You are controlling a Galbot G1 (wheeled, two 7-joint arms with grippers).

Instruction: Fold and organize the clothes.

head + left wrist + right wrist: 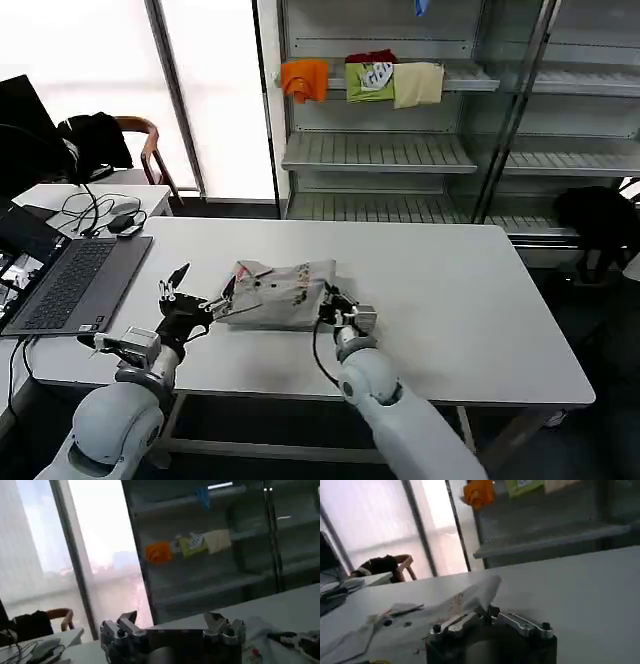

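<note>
A light grey shirt (pixel 280 293) lies bunched and partly folded in the middle of the white table (pixel 460 290), with small coloured marks on it. My right gripper (pixel 328 298) is at the shirt's right edge. In the right wrist view it (pixel 487 614) is opening at a raised corner of the cloth (pixel 477 591). My left gripper (pixel 205 288) hovers at the shirt's left edge. Its fingers (pixel 129 620) stand wide apart with nothing between them, and the shirt (pixel 265 641) lies just beyond.
An open laptop (pixel 70 285) sits on the table's left end, with cables and a mouse (pixel 120 222) behind it. Behind the table, metal shelves (pixel 380 150) carry orange (pixel 305 78), green and cream cloths. A chair (pixel 140 140) stands at the back left.
</note>
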